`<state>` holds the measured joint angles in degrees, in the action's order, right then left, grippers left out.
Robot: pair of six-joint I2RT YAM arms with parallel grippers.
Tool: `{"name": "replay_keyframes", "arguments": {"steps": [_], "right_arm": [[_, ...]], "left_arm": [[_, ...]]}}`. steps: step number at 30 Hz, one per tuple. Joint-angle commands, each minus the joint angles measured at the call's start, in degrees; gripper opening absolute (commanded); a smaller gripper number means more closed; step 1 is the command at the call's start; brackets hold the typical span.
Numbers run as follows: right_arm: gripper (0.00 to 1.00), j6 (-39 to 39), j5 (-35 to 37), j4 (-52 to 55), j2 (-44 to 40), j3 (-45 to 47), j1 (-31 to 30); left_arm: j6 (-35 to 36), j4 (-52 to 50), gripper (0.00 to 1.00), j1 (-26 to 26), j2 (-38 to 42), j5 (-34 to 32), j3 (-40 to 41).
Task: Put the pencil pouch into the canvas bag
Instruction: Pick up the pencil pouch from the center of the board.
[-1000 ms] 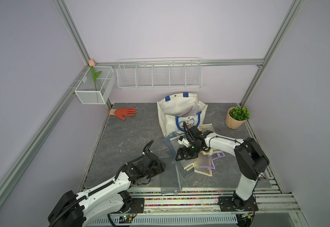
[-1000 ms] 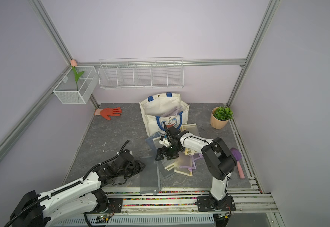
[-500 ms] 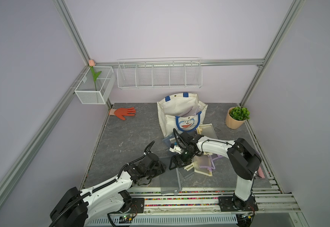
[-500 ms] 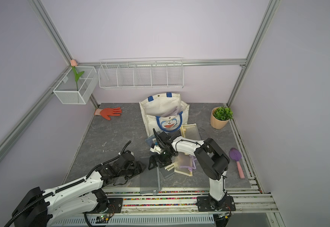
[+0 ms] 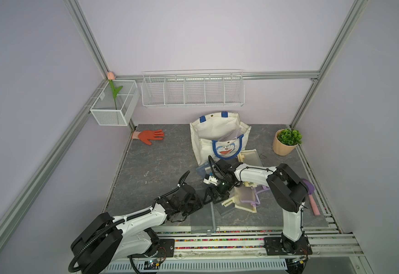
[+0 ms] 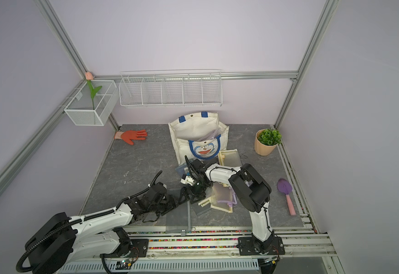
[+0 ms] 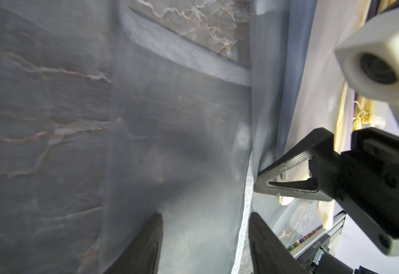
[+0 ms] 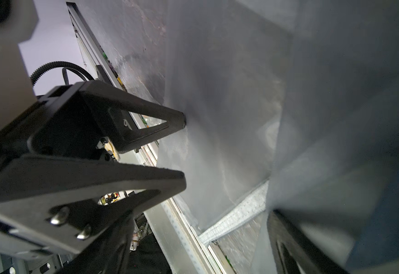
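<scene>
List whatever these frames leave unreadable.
Canvas bag contents: both top views, its front wall hides most.
Grey mesh pouch contents: both wrist views, blurred.
Left claw fingers: left wrist view, bottom edge cuts them off.
Right claw touching the pouch or not: right wrist view blurred, top views too small.

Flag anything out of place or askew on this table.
The grey mesh pouch overhangs the table's front edge onto the rail. Beside it, a pile of pouches sits jumbled, overlapping at odd angles.
</scene>
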<state>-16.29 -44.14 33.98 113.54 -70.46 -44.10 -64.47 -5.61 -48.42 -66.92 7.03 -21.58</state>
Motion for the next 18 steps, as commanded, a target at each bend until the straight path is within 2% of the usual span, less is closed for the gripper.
{"name": "replay_keyframes", "arguments": {"steps": [1, 7, 11, 15, 18], "right_arm": [[0.88, 0.6, 4.4, -1.5, 3.3, 1.3, -0.3], [0.87, 2.0, 5.3, 2.3, -1.3, 1.0, -0.5], [0.87, 3.1, 5.5, 5.8, -4.9, 1.4, -1.5], [0.87, 4.0, 5.6, 7.6, -5.1, 0.6, -3.7], [0.86, 4.3, 4.6, 8.0, -3.4, 0.3, -4.6]], "left_arm": [[-2.3, -0.2, 0.57, -0.4, -1.3, -0.4, 1.4], [-0.6, -20.8, 0.53, -0.5, 13.9, -9.3, -4.2], [-2.5, -24.6, 0.52, 0.4, 23.1, -11.3, -0.8], [-4.1, -22.9, 0.52, 0.8, 23.4, -10.1, 2.2], [-4.0, -20.0, 0.53, 0.8, 20.7, -9.0, 2.5]]}}
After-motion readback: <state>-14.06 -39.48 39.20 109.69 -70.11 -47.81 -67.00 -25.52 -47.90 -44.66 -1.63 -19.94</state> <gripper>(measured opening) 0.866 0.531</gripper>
